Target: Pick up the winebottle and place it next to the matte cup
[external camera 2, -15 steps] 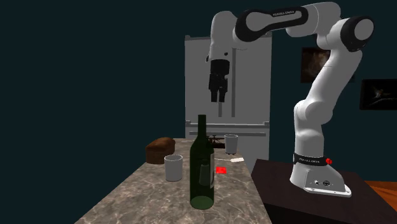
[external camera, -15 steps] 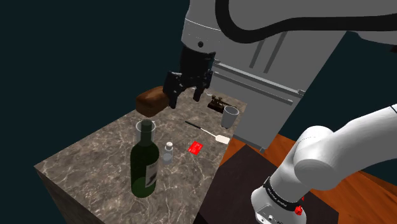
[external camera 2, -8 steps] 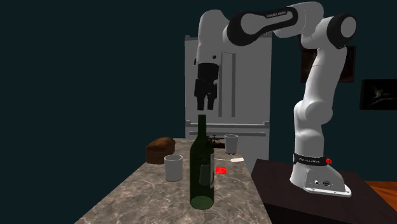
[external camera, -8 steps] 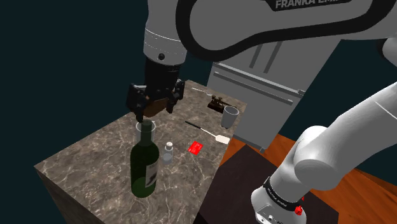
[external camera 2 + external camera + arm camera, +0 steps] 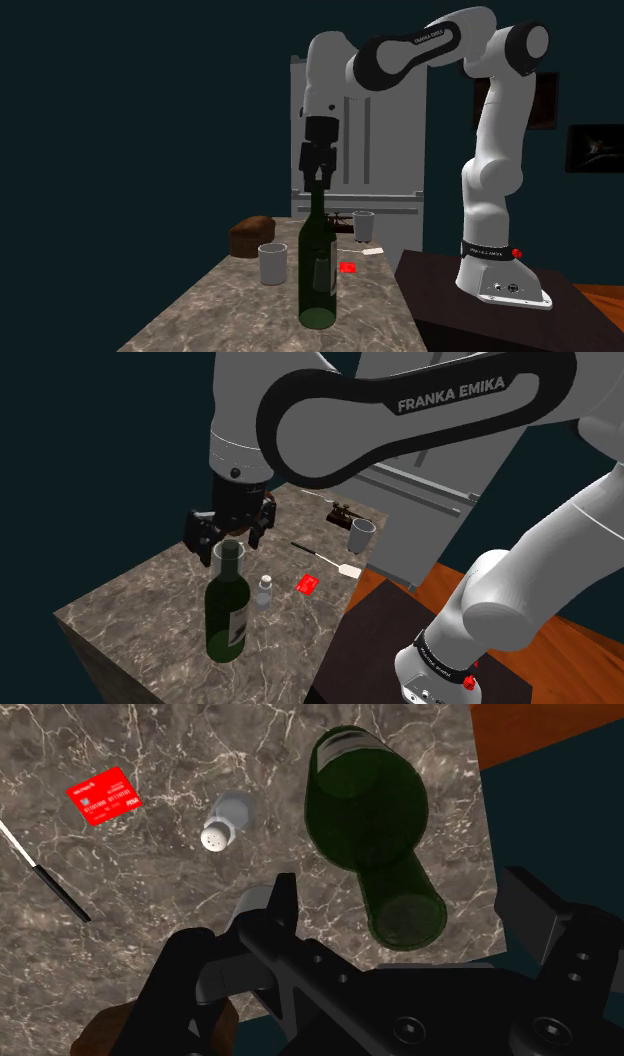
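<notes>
**Item: wine bottle**. Dark green glass, with a pale label on the body and an open mouth. It stands upright on the marble counter, close to a counter edge.

**My gripper**. It hangs right over the bottle's mouth. My fingers are spread wide, one on either side of the neck's top, and neither touches the glass.

**Around the bottle:**
- Small white shaker: just beside the bottle.
- Red card: lying flat, past the shaker from the bottle.
- Thin black-handled tool with a white end: beyond the card.
- Grey cup: near the bottle, close by my fingers in the shoulder view.
- Second grey cup: well apart from the bottle, at the counter's far end.
- Brown loaf: behind the near cup as seen from the bottle.

I cannot tell which of the two cups is the matte one.
</notes>
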You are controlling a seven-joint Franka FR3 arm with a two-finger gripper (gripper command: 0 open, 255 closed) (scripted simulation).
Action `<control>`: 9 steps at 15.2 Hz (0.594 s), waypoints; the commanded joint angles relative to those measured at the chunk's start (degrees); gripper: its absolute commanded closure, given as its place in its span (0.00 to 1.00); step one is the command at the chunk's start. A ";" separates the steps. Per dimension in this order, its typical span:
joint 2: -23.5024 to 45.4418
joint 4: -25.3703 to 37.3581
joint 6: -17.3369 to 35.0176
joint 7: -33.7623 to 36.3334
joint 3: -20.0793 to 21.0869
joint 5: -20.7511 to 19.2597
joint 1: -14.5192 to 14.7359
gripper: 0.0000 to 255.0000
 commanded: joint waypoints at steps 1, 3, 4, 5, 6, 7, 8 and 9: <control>0.47 -0.81 1.26 0.12 0.16 -0.21 -0.03 0.00; 0.47 -0.82 1.26 0.12 0.16 -0.21 -0.03 0.00; 0.47 -0.81 1.26 0.12 0.16 -0.21 -0.03 0.00; 0.47 -0.81 1.26 0.12 0.16 -0.21 -0.03 0.00; 0.47 -0.81 1.26 0.12 0.16 -0.21 -0.03 0.00; 0.47 -0.81 1.26 0.12 0.16 -0.21 -0.03 0.00; 0.47 -0.80 1.25 0.12 0.15 -0.21 -0.03 0.00; 0.47 -0.80 1.25 0.12 0.15 -0.21 -0.03 1.00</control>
